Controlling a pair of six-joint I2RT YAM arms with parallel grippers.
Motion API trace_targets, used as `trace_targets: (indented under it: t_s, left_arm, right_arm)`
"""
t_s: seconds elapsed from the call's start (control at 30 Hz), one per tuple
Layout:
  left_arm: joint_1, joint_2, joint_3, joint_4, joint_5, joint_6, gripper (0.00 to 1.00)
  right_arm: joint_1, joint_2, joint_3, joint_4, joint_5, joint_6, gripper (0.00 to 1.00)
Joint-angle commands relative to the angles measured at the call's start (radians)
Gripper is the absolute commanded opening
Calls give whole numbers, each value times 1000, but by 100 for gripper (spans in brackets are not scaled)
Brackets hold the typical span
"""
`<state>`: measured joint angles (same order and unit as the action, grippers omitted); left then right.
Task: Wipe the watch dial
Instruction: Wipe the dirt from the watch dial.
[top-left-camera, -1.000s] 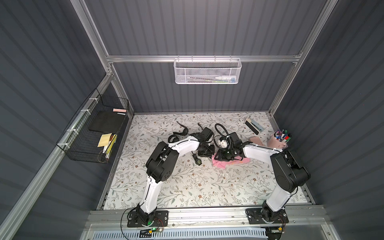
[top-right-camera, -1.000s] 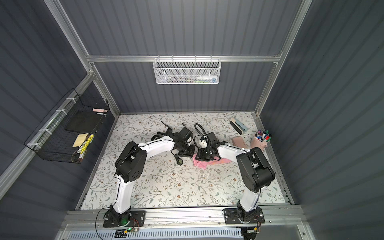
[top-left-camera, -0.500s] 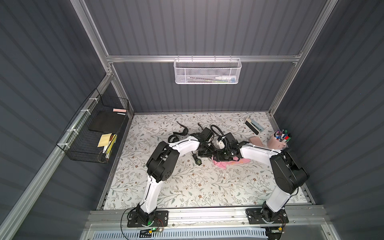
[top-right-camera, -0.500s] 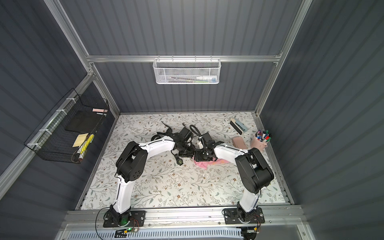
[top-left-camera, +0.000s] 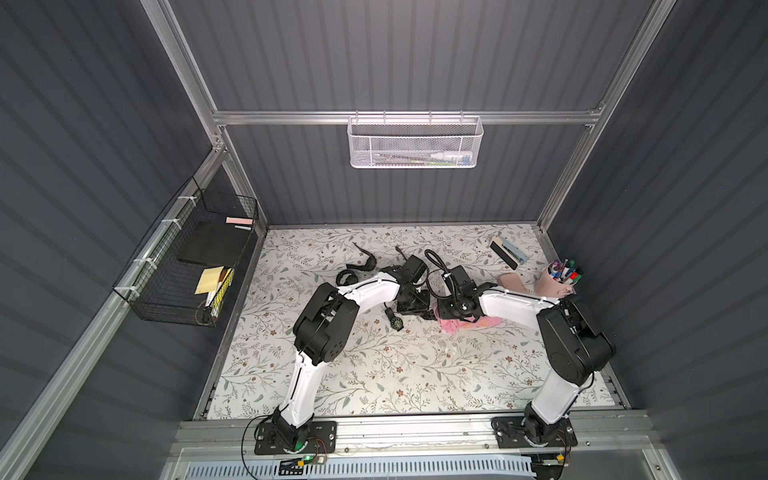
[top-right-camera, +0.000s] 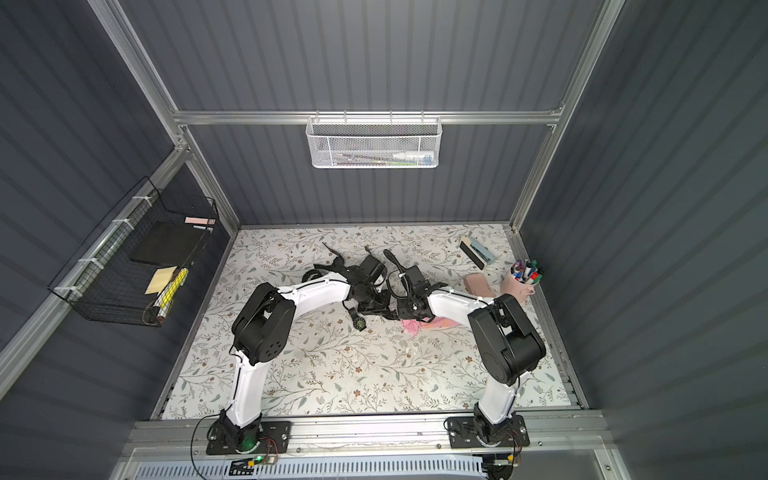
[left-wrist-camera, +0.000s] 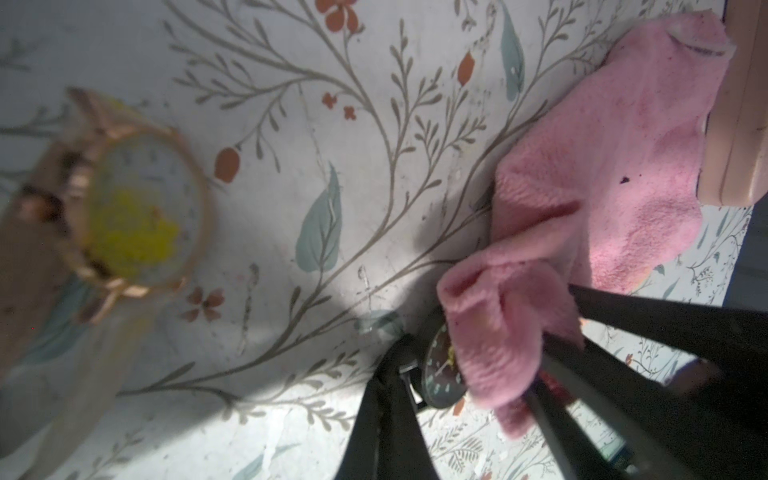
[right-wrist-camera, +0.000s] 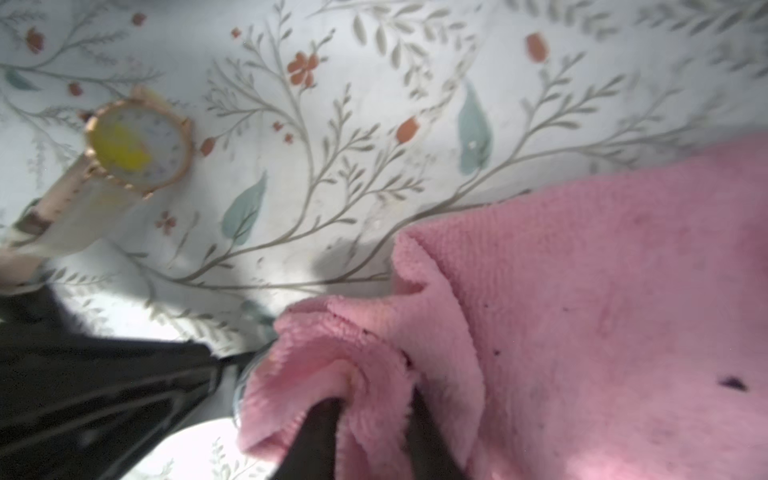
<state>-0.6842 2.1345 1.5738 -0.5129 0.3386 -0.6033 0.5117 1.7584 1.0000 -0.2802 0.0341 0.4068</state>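
Left claw (left-wrist-camera: 397, 353) is gripping the watch (left-wrist-camera: 444, 399) mid-mat (left-wrist-camera: 291, 124), jaws closed tight. Right claw (right-wrist-camera: 372, 409), nearly closed, is pinching a cloth (right-wrist-camera: 582, 291) fold that is covering part of the dial (left-wrist-camera: 434, 370).

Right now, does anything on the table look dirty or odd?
Yes. The gold watch has a yellow smear on its white dial, and the pink cloth carries dark specks. The dark watch shows yellow on its dial too.

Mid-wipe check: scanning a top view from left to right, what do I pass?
black wire basket on the wall → black strap → dark watch → pink cloth → stapler → pen cup
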Motion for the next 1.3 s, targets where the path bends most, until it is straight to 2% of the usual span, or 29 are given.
trace_targets:
  t_s: [0.0,0.13,0.27,0.5,0.63,0.9,1.03,1.27]
  left_arm:
    - [-4,-31,13,-21,11,-10,0]
    - [-4,-35,5,-25,11,-7,0]
    - [-5,-35,8,-21,11,-12,0]
    - [-4,-38,22,-14,10,-12,0]
    - [-5,-46,14,-7,10,-9,0]
    - [-5,-67,-23,31,34,-16,0]
    - [-3,-71,-24,37,43,-18,0]
    - [-5,-77,-36,46,50,-18,0]
  right_arm:
    - [-23,31,-43,-47,83,25,12]
    - [-33,-2,-52,-46,67,27,6]
    - [-52,-102,-79,-20,29,27,0]
    - [-56,-279,-93,24,-126,-24,0]
    - [-51,-228,-38,21,-308,-30,0]
    - [-32,-67,-29,33,-409,7,0]
    - [-32,-24,-25,9,-361,12,0]
    - [-33,43,8,-48,-180,61,0]
